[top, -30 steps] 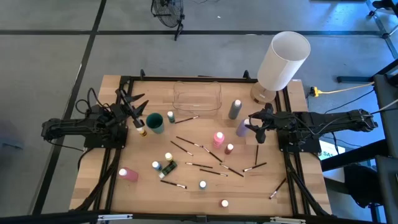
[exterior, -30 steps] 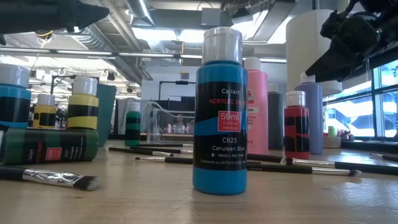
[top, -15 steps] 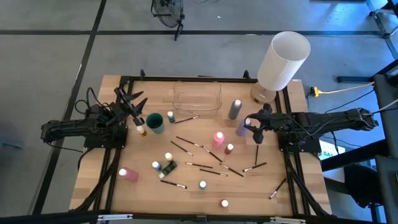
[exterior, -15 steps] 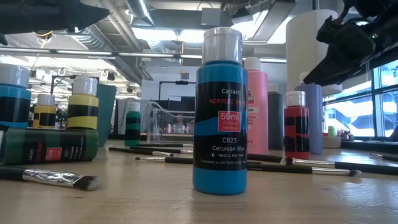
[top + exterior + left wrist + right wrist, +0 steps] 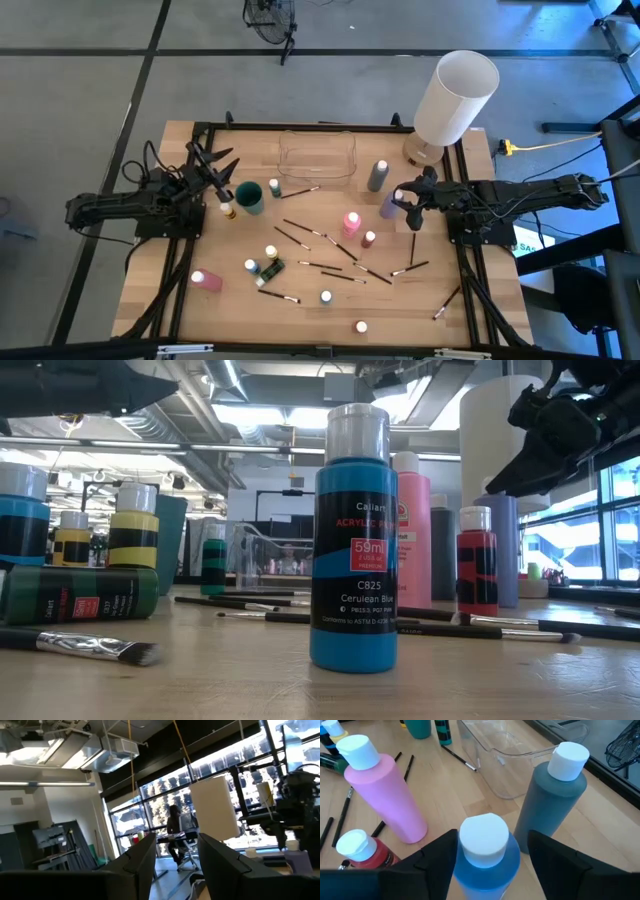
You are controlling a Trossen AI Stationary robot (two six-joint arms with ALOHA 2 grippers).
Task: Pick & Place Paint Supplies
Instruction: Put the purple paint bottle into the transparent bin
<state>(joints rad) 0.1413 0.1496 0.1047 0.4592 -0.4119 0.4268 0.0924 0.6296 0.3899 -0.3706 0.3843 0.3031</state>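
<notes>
A purple bottle [image 5: 387, 208] with a white cap [image 5: 484, 837] stands upright on the table's right part. My right gripper [image 5: 492, 839] is open, slanting down over it, with one finger on each side of its cap and shoulder; I see no touch. A pink bottle [image 5: 385, 800], a grey bottle [image 5: 552, 805] and a small red bottle [image 5: 360, 851] stand close by. Thin brushes [image 5: 320, 240] lie scattered over the middle. My left gripper [image 5: 218, 163] is open at the table's left, raised and pointing upward, with nothing between its fingers [image 5: 135, 865].
A clear plastic bin [image 5: 317, 155] sits at the far middle, and a big white lamp [image 5: 452, 100] at the far right. A teal cup [image 5: 249, 197] and a yellow bottle [image 5: 228, 210] stand by the left gripper. More small bottles stand toward the near edge, among them a blue one [image 5: 354, 540].
My right gripper has edged a little toward the purple bottle and now stands over its cap. The bottles and brushes have not moved.
</notes>
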